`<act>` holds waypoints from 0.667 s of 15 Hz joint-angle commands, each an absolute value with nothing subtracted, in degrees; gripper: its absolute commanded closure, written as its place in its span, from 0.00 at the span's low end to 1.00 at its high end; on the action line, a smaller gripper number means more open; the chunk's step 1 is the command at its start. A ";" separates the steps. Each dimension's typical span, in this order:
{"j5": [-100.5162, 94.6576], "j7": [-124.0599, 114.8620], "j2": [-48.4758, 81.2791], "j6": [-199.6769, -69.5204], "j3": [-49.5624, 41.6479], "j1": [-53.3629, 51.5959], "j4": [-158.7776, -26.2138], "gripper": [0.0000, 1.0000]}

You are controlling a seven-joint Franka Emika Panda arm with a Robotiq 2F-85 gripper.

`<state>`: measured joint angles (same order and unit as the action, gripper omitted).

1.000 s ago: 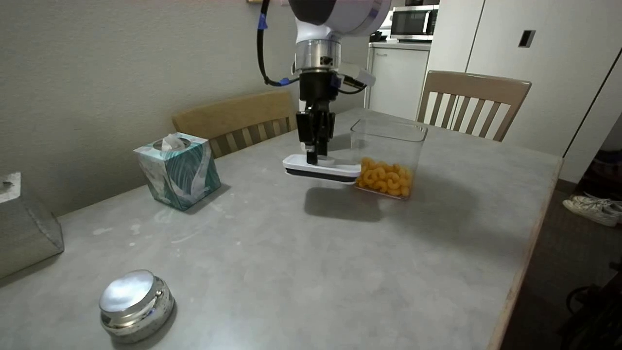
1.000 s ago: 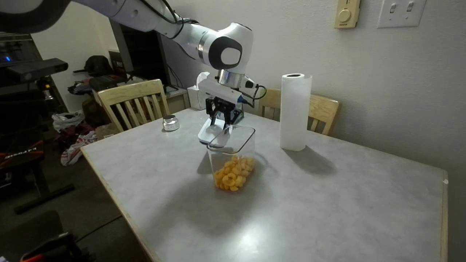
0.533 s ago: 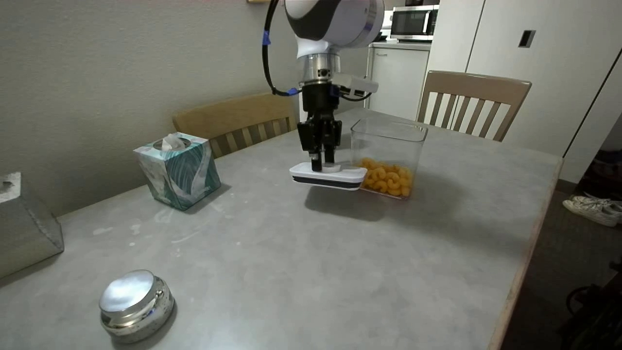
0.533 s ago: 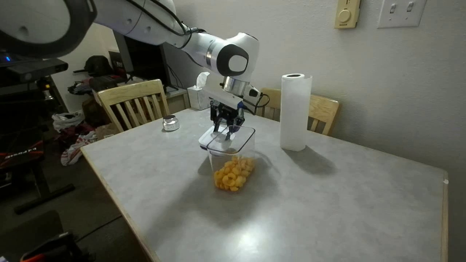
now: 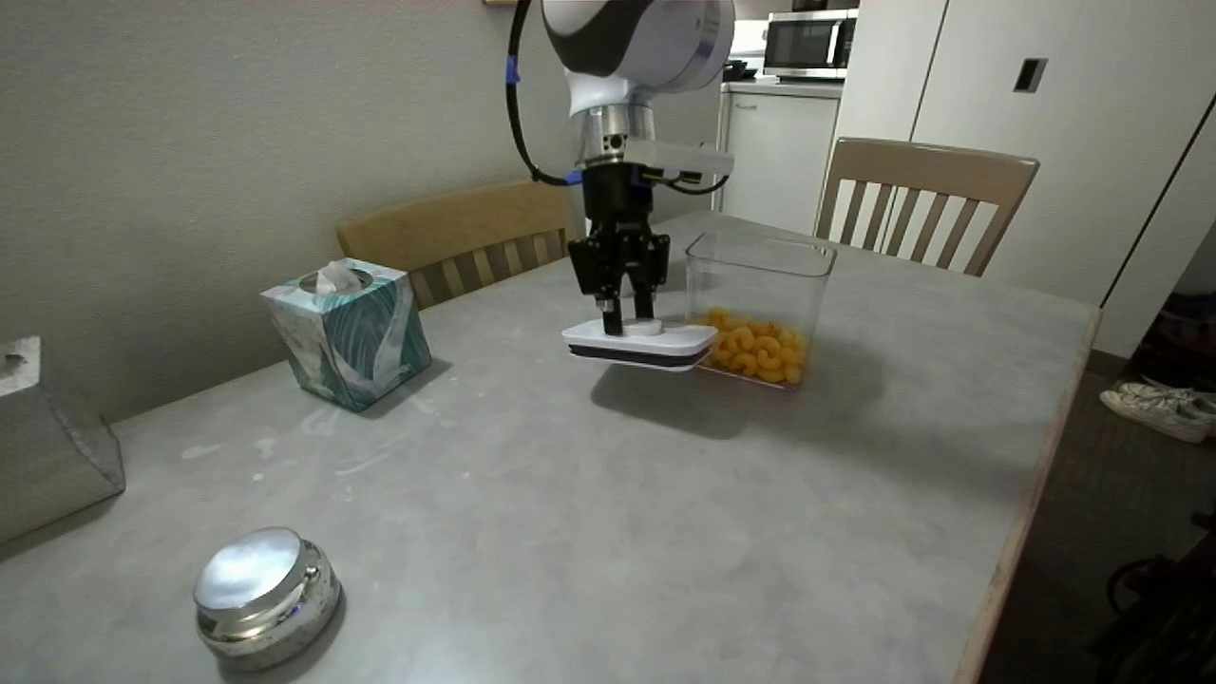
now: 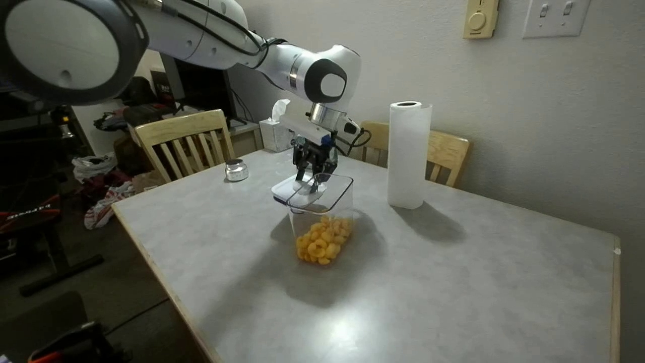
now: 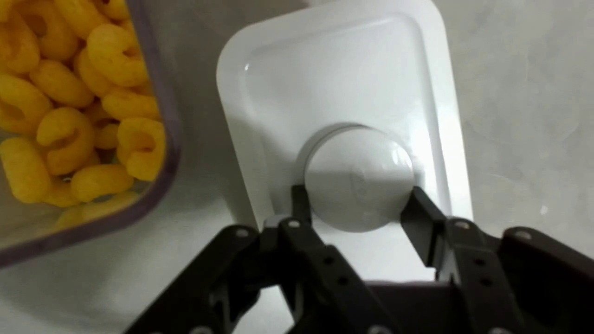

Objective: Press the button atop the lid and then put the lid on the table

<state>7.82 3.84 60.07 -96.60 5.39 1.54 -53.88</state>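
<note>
The white lid hangs a little above the light grey table, its shadow on the tabletop under it. It also shows in an exterior view, partly behind the clear container, and from above in the wrist view. The round button stands up from the lid's centre; it also shows in an exterior view. My gripper has its two black fingers closed against opposite sides of the button, holding the lid by it. The gripper points down. The lid's near end is hidden by the gripper.
A clear container with orange puffs stands close beside the lid; its rim shows at the left of the wrist view. A teal tissue box, a shiny metal object and a paper towel roll stand on the table.
The gripper and the lid have come down a little and the lid is more level than a second ago. In the last half second they shifted only slightly. The grip on the button remains.
</note>
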 commanded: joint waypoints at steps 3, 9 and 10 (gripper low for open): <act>7.74 4.40 63.38 -92.33 5.23 0.90 -46.74 0.16; 7.68 5.91 63.94 -91.89 5.72 1.26 -44.64 0.00; 7.51 6.30 63.59 -92.21 5.57 1.36 -44.73 0.00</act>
